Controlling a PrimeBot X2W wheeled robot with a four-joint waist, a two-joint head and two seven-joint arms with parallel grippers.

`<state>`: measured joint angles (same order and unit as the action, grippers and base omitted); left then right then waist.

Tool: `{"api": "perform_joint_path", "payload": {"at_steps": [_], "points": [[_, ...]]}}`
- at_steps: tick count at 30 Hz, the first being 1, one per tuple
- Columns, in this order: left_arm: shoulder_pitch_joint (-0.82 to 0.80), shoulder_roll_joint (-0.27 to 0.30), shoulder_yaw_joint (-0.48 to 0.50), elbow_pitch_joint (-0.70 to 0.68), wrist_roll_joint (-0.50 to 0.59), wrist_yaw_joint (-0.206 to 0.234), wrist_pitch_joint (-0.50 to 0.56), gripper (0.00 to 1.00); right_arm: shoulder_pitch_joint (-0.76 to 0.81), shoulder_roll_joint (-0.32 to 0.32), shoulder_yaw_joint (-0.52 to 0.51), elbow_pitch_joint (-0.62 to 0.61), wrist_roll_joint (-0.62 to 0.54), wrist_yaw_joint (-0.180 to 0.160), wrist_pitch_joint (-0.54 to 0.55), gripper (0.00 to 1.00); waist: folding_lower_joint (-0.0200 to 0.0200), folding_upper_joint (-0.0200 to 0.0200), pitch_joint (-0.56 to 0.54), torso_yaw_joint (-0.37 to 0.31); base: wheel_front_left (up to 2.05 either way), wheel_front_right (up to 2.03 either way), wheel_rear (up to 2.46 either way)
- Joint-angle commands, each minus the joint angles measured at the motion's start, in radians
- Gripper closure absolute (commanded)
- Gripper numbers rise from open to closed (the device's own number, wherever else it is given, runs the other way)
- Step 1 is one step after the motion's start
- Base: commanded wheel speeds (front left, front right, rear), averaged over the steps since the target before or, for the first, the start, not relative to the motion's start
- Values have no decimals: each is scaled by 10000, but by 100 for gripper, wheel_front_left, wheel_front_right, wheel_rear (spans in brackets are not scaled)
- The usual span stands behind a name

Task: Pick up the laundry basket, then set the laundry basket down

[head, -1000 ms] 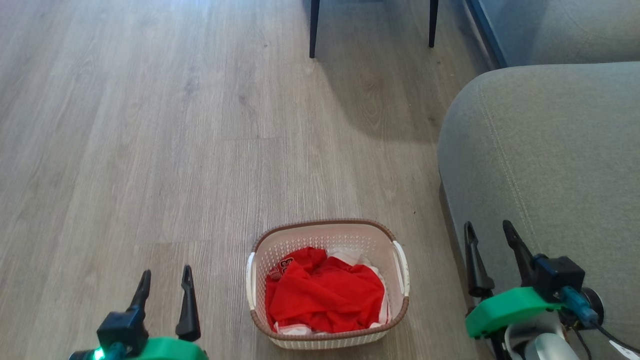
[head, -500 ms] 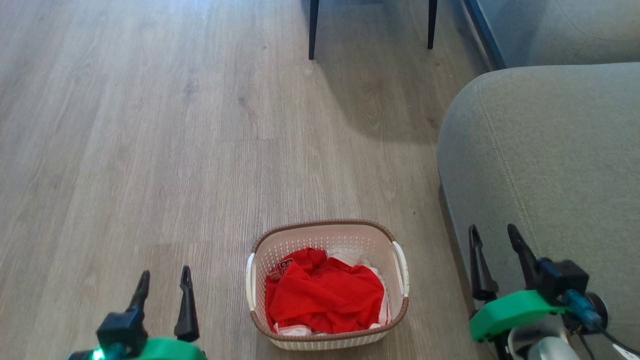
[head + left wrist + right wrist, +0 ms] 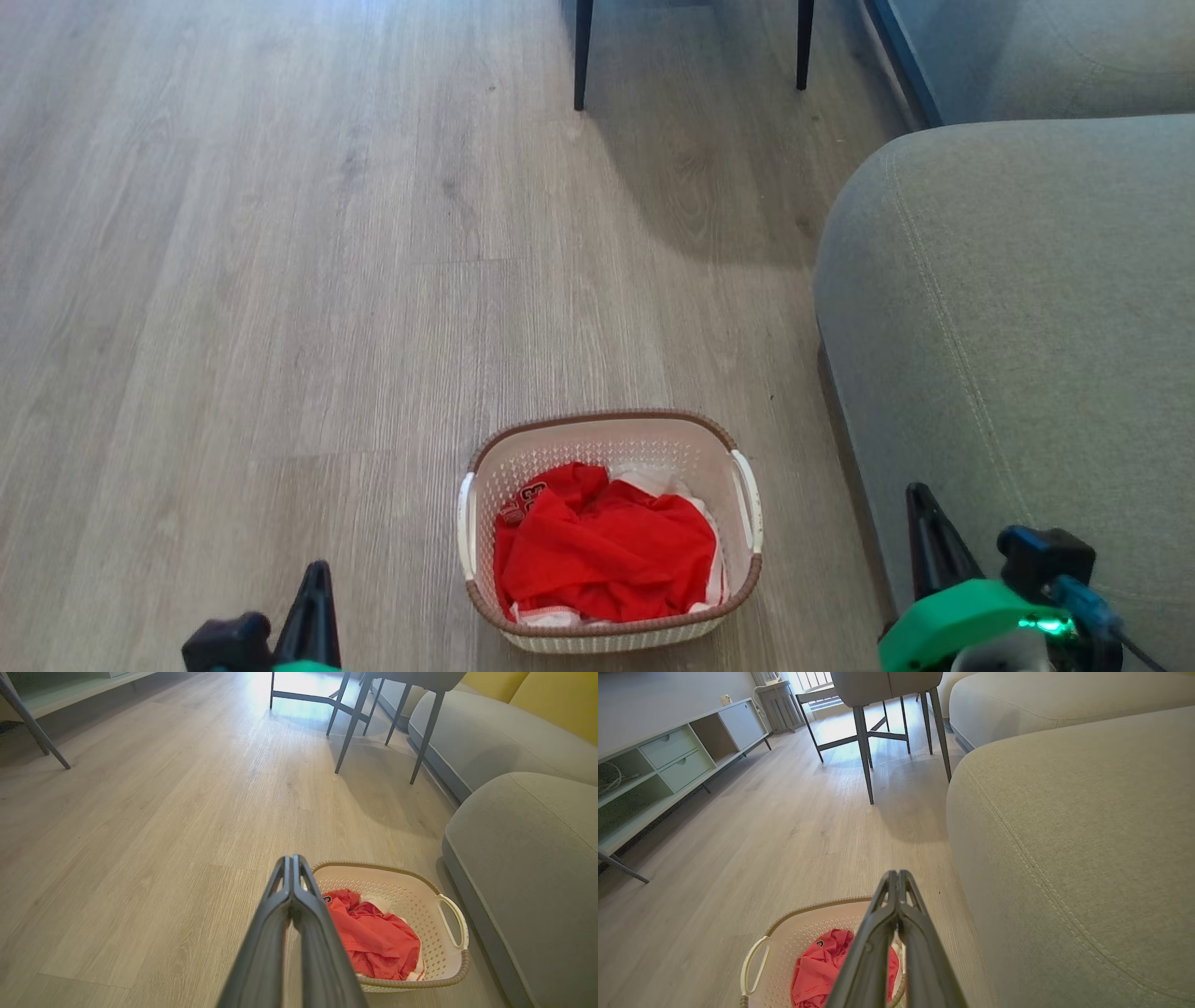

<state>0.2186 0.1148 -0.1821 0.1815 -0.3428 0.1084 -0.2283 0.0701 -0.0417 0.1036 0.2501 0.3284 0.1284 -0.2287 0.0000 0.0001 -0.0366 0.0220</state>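
Now, laundry basket [image 3: 607,446]: stands upright on the wooden floor [image 3: 327,280], just beside the grey sofa [image 3: 1027,327] and between the two claws.
Left claw [image 3: 317,574]: fingers pressed together, pinching nothing, low at the basket's left and clear of it.
Right claw [image 3: 920,499]: fingers pressed together, empty, at the basket's right in front of the sofa.
Stage: judged open. A basket on the floor with both claws empty and apart from it fits a basket waiting to be lifted, and equally one already set back down.
Handling note: any carry looks best done from both side handles [image 3: 750,504] together and at matching height, so the basket stays level. The sofa leaves little room on the right.
Basket shape: rounded rectangle with walls flaring upward.
Basket material: cream plastic that looks stiff and light, walls pierced with small holes, brown woven-look rim, smooth white loop handles.
Contents: crumpled red cloth [image 3: 607,551] with white showing at its edges. It lies loose and below the rim.
Floor: pale grey-brown planks, matt and flat.
Sofa: coarse fabric, stitched seam, rounded corner.
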Motion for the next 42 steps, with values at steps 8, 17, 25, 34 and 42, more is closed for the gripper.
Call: {"api": "perform_joint_path", "payload": {"at_steps": [8,17,25,34,42], "points": [[-674,-8,320,-157,-1141,-227,272,100,-485,-135,-134,-285,1189,3,219,100,0,-1,31,-17,0,0,0],[-873,-29,482,-80,-2037,-391,480,100,-579,-176,-224,-270,2115,5,409,100,0,-1,58,-32,0,0,0],[-1065,-55,650,-32,-2925,-554,691,100,-671,-211,-324,-257,3030,6,606,100,0,-1,86,-47,0,0,0],[-1278,-89,846,27,-3922,-737,935,100,-776,-243,-446,-241,4054,8,836,100,0,-1,117,-64,0,0,0],[-1470,-123,1024,84,-4804,-899,1155,100,-870,-266,-563,-226,4958,10,1047,100,0,-1,145,-80,0,0,0]]}}
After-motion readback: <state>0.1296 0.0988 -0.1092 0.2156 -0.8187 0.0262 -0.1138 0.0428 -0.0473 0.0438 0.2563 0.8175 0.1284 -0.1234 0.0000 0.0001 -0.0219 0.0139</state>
